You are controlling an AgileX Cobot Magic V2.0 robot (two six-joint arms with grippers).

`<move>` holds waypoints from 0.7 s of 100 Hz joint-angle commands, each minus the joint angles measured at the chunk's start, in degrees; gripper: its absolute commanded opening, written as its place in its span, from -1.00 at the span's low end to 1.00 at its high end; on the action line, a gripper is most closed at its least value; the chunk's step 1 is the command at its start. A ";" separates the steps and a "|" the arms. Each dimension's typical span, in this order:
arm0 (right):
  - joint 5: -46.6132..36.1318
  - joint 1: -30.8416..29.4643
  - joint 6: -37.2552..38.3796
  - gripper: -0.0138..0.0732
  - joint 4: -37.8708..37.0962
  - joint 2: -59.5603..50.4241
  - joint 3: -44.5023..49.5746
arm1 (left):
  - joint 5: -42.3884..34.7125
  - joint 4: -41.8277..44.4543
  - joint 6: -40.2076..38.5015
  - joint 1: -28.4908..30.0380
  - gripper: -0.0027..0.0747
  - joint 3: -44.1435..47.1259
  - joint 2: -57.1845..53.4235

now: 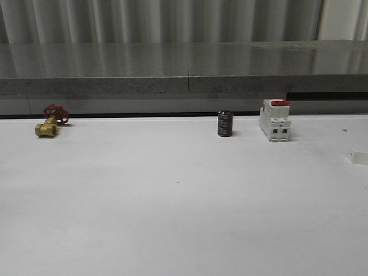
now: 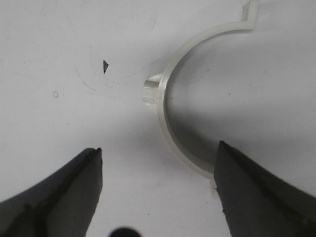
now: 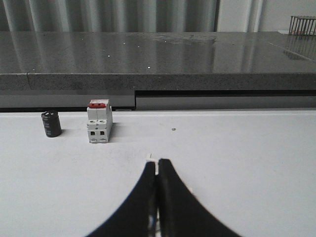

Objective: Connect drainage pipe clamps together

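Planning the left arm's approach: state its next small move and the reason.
Probably lower the open left end effector and close on the white plastic semicircular half-ring: the ring lies flat on the white table, its lower arc between the spread fingers, one end beside the right finger.

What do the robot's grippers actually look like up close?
Both look alike: the left gripper has two plain black fingers, broad at the base and narrowing to blunt tips. The right gripper has the same smooth, curved black fingers. No cables or markings are visible.
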 commanded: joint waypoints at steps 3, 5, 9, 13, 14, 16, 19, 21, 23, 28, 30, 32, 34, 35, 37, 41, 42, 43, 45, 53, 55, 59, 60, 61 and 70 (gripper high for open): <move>-4.95 0.04 -0.20 -0.84 -0.64 -1.12 -0.88 | -0.29 -0.88 3.32 0.17 0.31 -3.52 1.26; -4.95 0.04 -0.20 -0.84 -0.64 -1.12 -0.88 | -0.52 -0.88 3.32 0.17 0.31 -4.00 1.68; -4.95 0.04 -0.20 -0.84 -0.64 -1.12 -0.88 | -0.69 -0.88 3.42 0.17 0.31 -4.98 2.96; -4.95 0.04 -0.20 -0.84 -0.64 -1.12 -0.88 | -1.11 -0.88 3.54 0.17 0.31 -5.85 4.37; -4.95 0.04 -0.20 -0.84 -0.64 -1.12 -0.88 | -1.11 -0.88 3.53 0.17 0.31 -5.97 4.56; -4.95 0.04 -0.20 -0.84 -0.64 -1.12 -0.88 | -1.26 -0.88 3.53 0.17 0.31 -6.35 4.89; -4.95 0.04 -0.20 -0.84 -0.64 -1.12 -0.88 | -1.41 -0.88 3.53 0.17 0.31 -6.85 5.78; -4.95 0.04 -0.20 -0.84 -0.64 -1.12 -0.88 | -1.56 -0.88 3.53 0.17 0.31 -7.06 6.26; -4.95 0.04 -0.20 -0.84 -0.64 -1.12 -0.88 | -1.84 -0.88 3.65 0.17 0.31 -7.07 6.67; -4.95 0.04 -0.20 -0.84 -0.64 -1.12 -0.88 | -1.93 -0.88 4.12 0.17 0.31 -7.49 7.59; -4.95 0.04 -0.20 -0.84 -0.64 -1.12 -0.88 | -2.08 -0.88 4.43 0.17 0.31 -7.47 7.98; -4.95 0.04 -0.20 -0.84 -0.64 -1.12 -0.88 | -2.13 -0.88 4.56 0.17 0.31 -7.59 8.20; -4.95 0.04 -0.20 -0.84 -0.64 -1.12 -0.88 | -2.13 -0.88 4.55 0.17 0.31 -7.75 8.61; -4.95 0.04 -0.20 -0.84 -0.64 -1.12 -0.88 | -2.13 -0.88 4.55 0.17 0.31 -7.85 8.61; -4.95 0.04 -0.20 -0.84 -0.64 -1.12 -0.88 | -2.36 -0.88 4.55 0.17 0.31 -7.96 8.98; -4.95 0.04 -0.20 -0.84 -0.64 -1.12 -0.88 | -2.64 -0.88 4.55 0.17 0.31 -8.11 9.35; -4.95 0.04 -0.20 -0.84 -0.64 -1.12 -0.88 | -2.89 -0.88 4.55 0.17 0.31 -8.11 9.75; -4.95 0.04 -0.20 -0.84 -0.64 -1.12 -0.88 | -2.89 -0.88 4.55 0.17 0.31 -8.11 9.85; -4.95 0.04 -0.20 -0.84 -0.64 -1.12 -0.88 | -3.09 -1.01 4.55 0.17 0.31 -8.11 10.03; -4.95 0.04 -0.20 -0.84 -0.64 -1.12 -0.88 | -3.68 -1.14 4.55 0.17 0.31 -8.11 11.22; -4.95 0.04 -0.20 -0.84 -0.64 -1.12 -0.88 | -3.81 -1.14 4.55 0.17 0.31 -8.11 11.20; -4.95 0.04 -0.20 -0.84 -0.64 -1.12 -0.88 | -4.07 -1.37 4.55 0.17 0.31 -8.11 11.80; -4.95 0.04 -0.20 -0.84 -0.64 -1.12 -0.88 | -4.17 -1.30 4.55 0.17 0.31 -8.11 11.80; -4.95 0.04 -0.20 -0.84 -0.64 -1.12 -0.88 | -4.34 -1.41 4.55 0.17 0.31 -8.11 11.93; -4.95 0.04 -0.20 -0.84 -0.64 -1.12 -0.88 | -5.76 -1.60 4.55 0.17 0.31 -8.11 12.48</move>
